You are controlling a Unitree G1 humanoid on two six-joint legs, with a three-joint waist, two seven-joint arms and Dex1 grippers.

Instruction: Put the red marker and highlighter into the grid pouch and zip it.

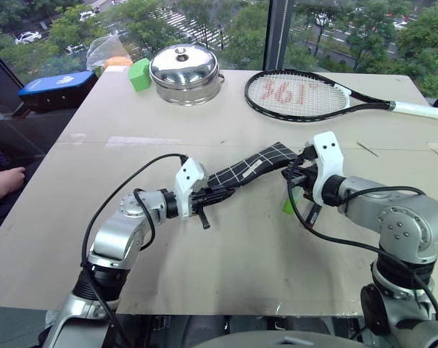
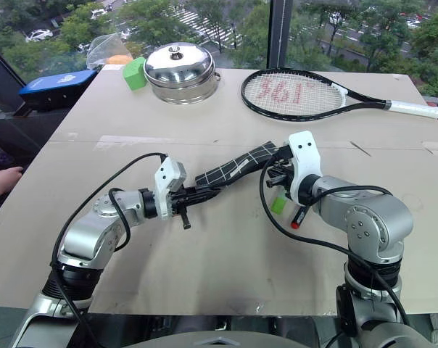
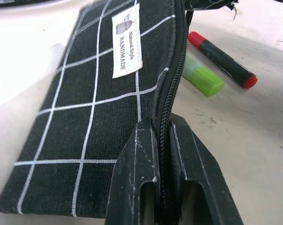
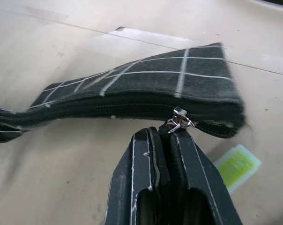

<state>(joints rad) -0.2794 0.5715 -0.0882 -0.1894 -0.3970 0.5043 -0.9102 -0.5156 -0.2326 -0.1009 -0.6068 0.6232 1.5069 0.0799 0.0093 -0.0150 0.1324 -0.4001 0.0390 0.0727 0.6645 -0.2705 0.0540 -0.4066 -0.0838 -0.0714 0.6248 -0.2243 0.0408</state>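
Note:
The grid pouch, black with white lines and a small white label, hangs above the table between both grippers. My left gripper is shut on the zipper edge at one end of the pouch. At the other end, my right gripper is shut on the pull at the metal zipper slider. The light green highlighter and the red marker lie side by side on the table, outside the pouch and just beneath my right gripper.
At the table's far side are a steel pot with a lid, a green block and a tennis racket. A blue case sits off the far left corner. A person's hand rests at the left edge.

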